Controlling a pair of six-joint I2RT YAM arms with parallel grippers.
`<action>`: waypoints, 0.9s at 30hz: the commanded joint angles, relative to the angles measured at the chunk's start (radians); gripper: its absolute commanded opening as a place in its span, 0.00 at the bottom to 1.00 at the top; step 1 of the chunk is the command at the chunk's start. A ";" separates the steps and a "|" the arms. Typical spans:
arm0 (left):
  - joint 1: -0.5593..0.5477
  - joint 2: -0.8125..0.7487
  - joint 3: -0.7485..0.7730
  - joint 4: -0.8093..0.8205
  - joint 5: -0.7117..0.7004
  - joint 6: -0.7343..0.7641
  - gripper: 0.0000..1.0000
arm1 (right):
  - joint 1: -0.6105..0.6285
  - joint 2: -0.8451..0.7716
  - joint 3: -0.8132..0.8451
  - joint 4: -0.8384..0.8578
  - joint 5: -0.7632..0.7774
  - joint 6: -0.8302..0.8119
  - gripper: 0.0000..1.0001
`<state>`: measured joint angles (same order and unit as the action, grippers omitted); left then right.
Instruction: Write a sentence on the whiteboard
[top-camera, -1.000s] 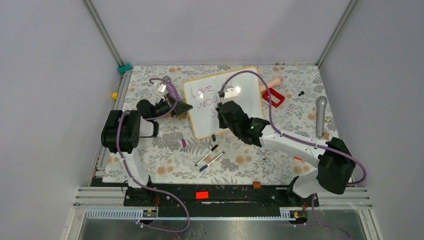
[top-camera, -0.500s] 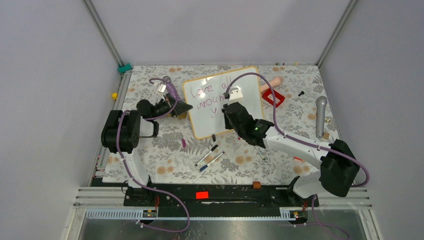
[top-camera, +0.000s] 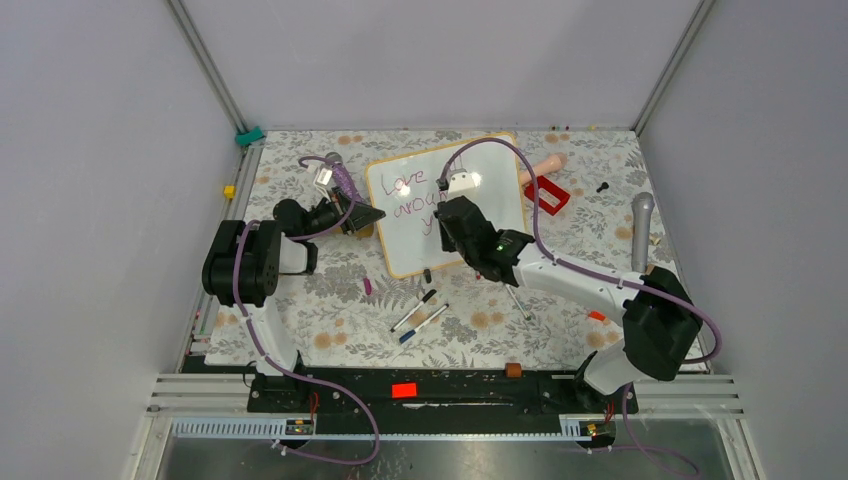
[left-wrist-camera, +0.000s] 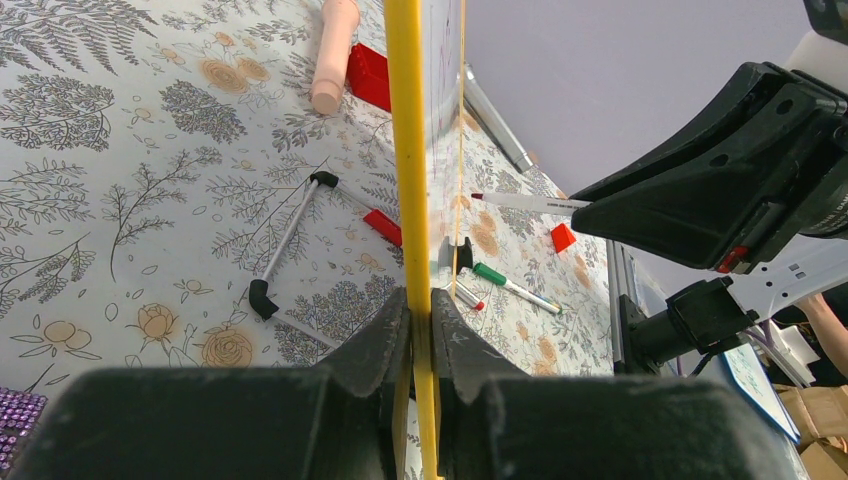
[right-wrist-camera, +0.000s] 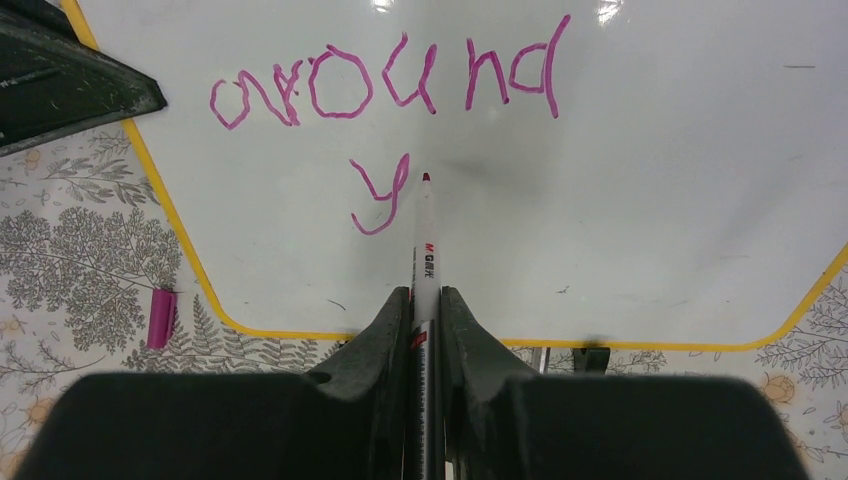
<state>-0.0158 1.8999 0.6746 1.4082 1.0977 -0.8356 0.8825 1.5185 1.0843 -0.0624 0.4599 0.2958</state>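
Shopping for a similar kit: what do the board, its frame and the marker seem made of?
The board: glossy white, probably laminate or coated panel; lamp glare reflects off it. The frame: thin yellow-orange strip, wood or plastic, cannot tell. The marker: smooth white plastic barrel with printed lettering, clamped in the right gripper.

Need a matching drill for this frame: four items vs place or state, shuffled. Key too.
1. left pincer
2. right pincer
3. pink cap
4. microphone

A. shut on the marker
B. lying on the tablecloth just off the whiteboard
C. clamped on the whiteboard's frame
D. far right, apart from the board

Pairs: 1-C, 2-A, 3-B, 4-D
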 joint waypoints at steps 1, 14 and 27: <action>0.000 0.007 0.030 0.071 0.033 0.048 0.00 | -0.008 0.012 0.060 0.005 0.052 -0.011 0.00; 0.004 0.003 0.035 0.071 0.033 0.053 0.00 | -0.009 -0.053 0.056 -0.046 0.026 -0.008 0.00; 0.005 0.006 0.043 0.071 0.046 0.039 0.00 | 0.003 -0.002 0.075 -0.058 -0.012 0.006 0.00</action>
<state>-0.0139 1.9030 0.6880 1.4063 1.1088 -0.8391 0.8818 1.5009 1.1137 -0.1223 0.4595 0.3103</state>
